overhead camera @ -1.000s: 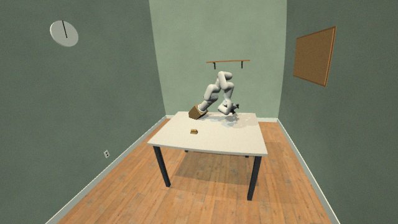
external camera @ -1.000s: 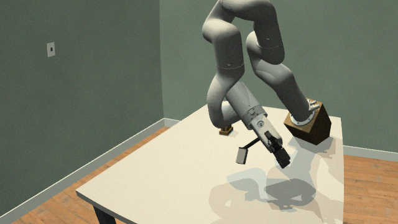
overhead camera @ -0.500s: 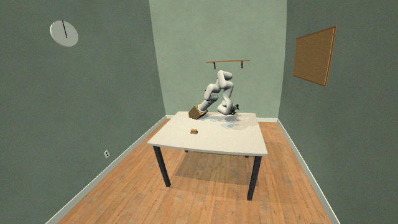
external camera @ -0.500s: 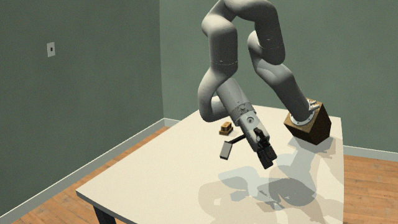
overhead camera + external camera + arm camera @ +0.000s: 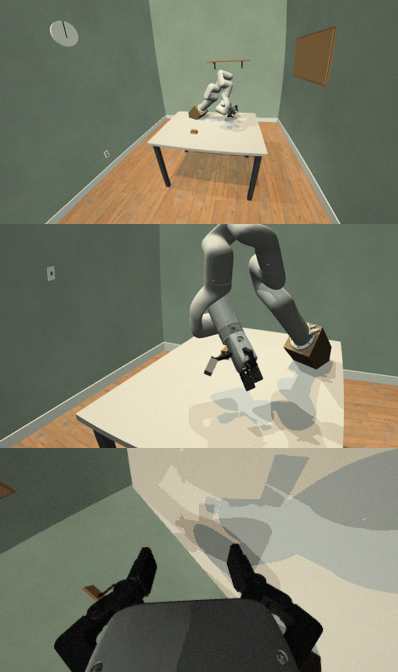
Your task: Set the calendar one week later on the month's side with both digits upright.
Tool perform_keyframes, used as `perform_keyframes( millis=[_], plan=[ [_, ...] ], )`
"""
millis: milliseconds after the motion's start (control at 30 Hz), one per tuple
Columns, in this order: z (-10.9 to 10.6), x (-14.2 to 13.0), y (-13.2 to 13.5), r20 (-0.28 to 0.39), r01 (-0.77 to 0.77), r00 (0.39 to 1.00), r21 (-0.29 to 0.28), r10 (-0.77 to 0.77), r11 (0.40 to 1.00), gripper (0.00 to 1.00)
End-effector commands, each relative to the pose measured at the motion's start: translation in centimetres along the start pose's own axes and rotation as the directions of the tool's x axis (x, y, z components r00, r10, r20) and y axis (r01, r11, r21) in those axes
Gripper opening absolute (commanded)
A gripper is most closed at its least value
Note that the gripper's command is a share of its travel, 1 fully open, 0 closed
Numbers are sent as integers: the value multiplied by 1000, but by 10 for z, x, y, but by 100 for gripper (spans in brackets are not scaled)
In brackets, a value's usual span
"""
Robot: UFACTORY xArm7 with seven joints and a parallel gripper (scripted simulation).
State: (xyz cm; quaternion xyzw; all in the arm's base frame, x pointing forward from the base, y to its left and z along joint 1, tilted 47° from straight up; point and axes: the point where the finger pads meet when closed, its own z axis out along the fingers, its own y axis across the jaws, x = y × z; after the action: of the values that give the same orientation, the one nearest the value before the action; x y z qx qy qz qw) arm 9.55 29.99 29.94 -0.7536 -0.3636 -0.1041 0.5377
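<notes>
Calendar (image 5: 194, 132) (image 5: 224, 350) and its cubes sit together as one small wooden block on the desk (image 5: 217, 140) (image 5: 149, 386), toward the side away from the arm's base. The piece appears to rest flat, which is what the task wants of the tray; its digits are too small to read, so today's date cannot be told from here.

The tool (image 5: 237, 111) (image 5: 251, 379) (image 5: 191, 555) has its fingers spread wide apart with nothing between them, and it hangs tilted above the desk, well apart from the calendar. Such a pose keeps it from touching the cubes, and probably suits either a start or a clear look before reaching. The wrist view shows only wall, desk and shadows beyond the fingertips, so the next move likely calls for swinging round and pointing down at the cubes.

Around it, the arm rises from a wooden block (image 5: 194, 112) (image 5: 323, 351) at the desk's edge. In the exterior view the tool's own body hides much of the calendar. Nothing else seen on the desk stands in the way; the shelf (image 5: 228, 61) is up on the wall. The tray's low walls could crowd the fingers, and a careless nudge might tip or slide it.

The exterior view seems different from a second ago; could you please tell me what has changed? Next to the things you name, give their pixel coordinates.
The open gripper (image 5: 234, 112) (image 5: 252, 382) (image 5: 191, 555) has swung left in that view, and the arm now hides most of the calendar (image 5: 194, 131) (image 5: 224, 350). Nothing was visibly grasped or released. The calendar and wooden base block (image 5: 194, 112) (image 5: 323, 350) stayed put.
</notes>
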Motion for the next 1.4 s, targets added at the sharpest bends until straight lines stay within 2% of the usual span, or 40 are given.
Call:
perform_keyframes(
  millis=[0,133,200,300,733,767,1233,1300,1367],
  plan=[
    [-2,1,0,-4,8,1000,1,-8,1000,100],
    [-2,1,0,-4,8,1000,1,-8,1000,100],
    [-33,25,27,-59,156,985,-65,-159,986,100],
    [-41,30,34,-69,187,979,-84,-193,979,100],
    [-41,30,34,-69,187,979,-84,-193,979,100],
    [-63,41,53,-88,265,956,-138,-279,954,100],
    [-63,41,53,-88,265,956,-138,-279,954,100],
    [-104,53,90,-96,381,906,-244,-413,892,100],
    [-109,54,95,-94,393,899,-258,-428,882,100]
  ],
)
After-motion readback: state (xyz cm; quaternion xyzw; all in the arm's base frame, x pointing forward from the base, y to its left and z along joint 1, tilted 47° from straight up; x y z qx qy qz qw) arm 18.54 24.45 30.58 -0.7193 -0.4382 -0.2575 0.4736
